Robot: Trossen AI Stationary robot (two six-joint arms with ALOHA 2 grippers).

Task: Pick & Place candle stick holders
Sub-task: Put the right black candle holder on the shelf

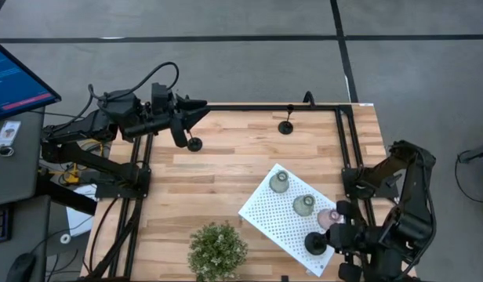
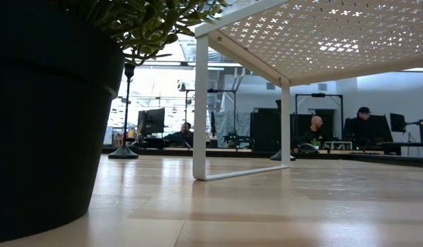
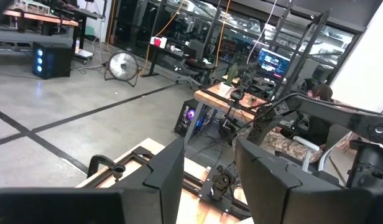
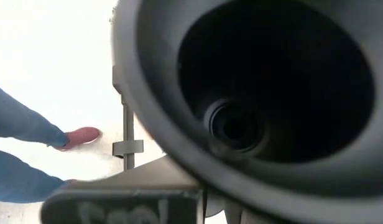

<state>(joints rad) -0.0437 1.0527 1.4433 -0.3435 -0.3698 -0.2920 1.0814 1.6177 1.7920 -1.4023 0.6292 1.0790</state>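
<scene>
Three pale bulbous candle stick holders, greenish (image 1: 279,182), beige (image 1: 303,205) and pinkish (image 1: 328,218), stand on the white perforated board (image 1: 265,211). One black holder (image 1: 194,143) stands on the table just below my left gripper (image 1: 201,112), which is open, empty and raised at the far left. A second black holder (image 1: 286,125) stands near the far edge. My right gripper (image 1: 332,239) is at the board's near right corner, shut on a third black holder (image 1: 316,243), whose top cup fills the right wrist view (image 4: 253,106). My right gripper holds the third black holder, and its hollow top cup faces the wrist camera. The cup hides the fingers and the place of contact, so I cannot tell which part they are on. The holder hangs over the board's near right corner.
A bushy green potted plant (image 1: 217,249) stands at the near edge, left of the board; its dark pot (image 2: 47,116) fills the low view's left. The board stands on thin white legs (image 2: 200,110). Black frame rails (image 1: 347,141) run along the table's sides. A person's legs (image 4: 17,137) show beyond the table.
</scene>
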